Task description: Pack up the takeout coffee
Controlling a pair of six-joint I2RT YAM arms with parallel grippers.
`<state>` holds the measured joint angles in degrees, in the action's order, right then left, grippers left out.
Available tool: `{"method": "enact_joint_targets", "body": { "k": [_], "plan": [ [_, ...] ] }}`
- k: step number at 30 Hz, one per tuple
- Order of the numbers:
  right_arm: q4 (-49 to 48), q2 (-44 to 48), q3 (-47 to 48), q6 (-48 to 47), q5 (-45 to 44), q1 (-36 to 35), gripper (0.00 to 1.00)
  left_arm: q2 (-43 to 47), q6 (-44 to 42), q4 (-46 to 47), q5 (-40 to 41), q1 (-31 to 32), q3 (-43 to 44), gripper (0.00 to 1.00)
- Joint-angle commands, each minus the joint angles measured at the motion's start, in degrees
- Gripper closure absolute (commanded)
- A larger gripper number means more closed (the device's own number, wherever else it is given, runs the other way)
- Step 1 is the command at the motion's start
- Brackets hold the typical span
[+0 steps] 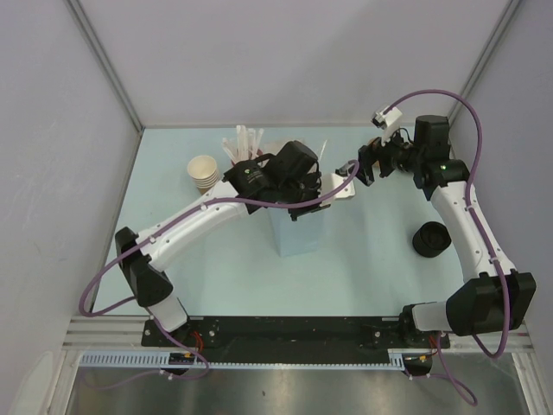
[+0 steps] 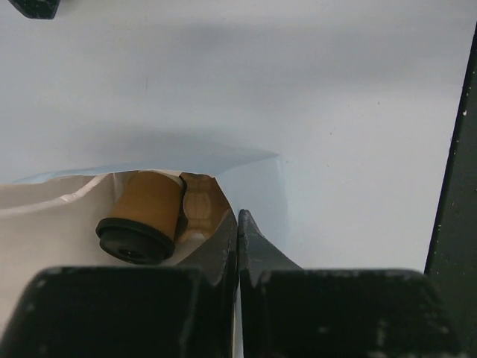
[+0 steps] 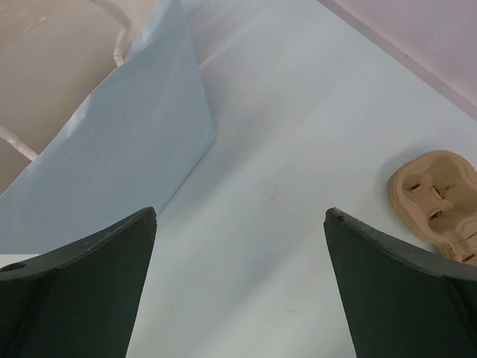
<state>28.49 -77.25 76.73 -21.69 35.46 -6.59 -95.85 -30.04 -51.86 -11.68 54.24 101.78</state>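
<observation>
- Left claw: its two dark fingers are pressed together, and the rim of the blue paper bag runs in between their tips, so it seems to be pinched there.
- Takeout coffee: the wrist view shows it inside the bag, standing upright. The black lid faces the bag's mouth and the brown body points deeper in.
- A pale tan moulded shape sits just right of the cup, touching or almost touching it. I cannot tell what it is.
- From above, the bag stands near the middle of the table, with the left arm bent over its far end. The cup is hidden in this view.
- Right claw: fingers spread wide with only bare table between them. It hangs just right of the bag's far end, not touching it.
- A tan moulded pulp piece lies on the table to that claw's right.
- A stack of tan lidless cups stands left of the bag at the far side, with white straws just beyond it.
- A round black object rests on the right of the table, beside the right arm.
</observation>
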Motion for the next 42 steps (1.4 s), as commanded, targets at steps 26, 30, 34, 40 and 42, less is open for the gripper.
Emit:
{"method": "enact_joint_targets", "body": {
  "k": [26,30,34,40,42],
  "plan": [
    [-0.8,-0.8,0.2,-0.5,0.8,-0.2,0.0,11.7,-3.8,-0.7,0.3,-0.1,-8.0,0.49],
    [-0.8,-0.4,0.2,-0.6,0.9,0.2,0.0,13.1,-3.5,-0.5,0.7,-0.2,-8.1,0.18],
    [-0.9,-0.3,0.2,-0.5,1.1,0.2,0.0,16.0,-3.3,-0.8,2.2,-0.4,-8.1,0.0],
    [-0.8,-0.3,0.2,-0.6,0.6,0.3,0.0,23.3,-2.9,-1.2,3.4,-3.2,-7.6,0.01],
    [-1.0,-0.3,0.1,-0.3,0.3,0.3,0.0,25.6,-2.1,-0.4,1.4,-7.0,-7.6,0.01]
  ]
}}
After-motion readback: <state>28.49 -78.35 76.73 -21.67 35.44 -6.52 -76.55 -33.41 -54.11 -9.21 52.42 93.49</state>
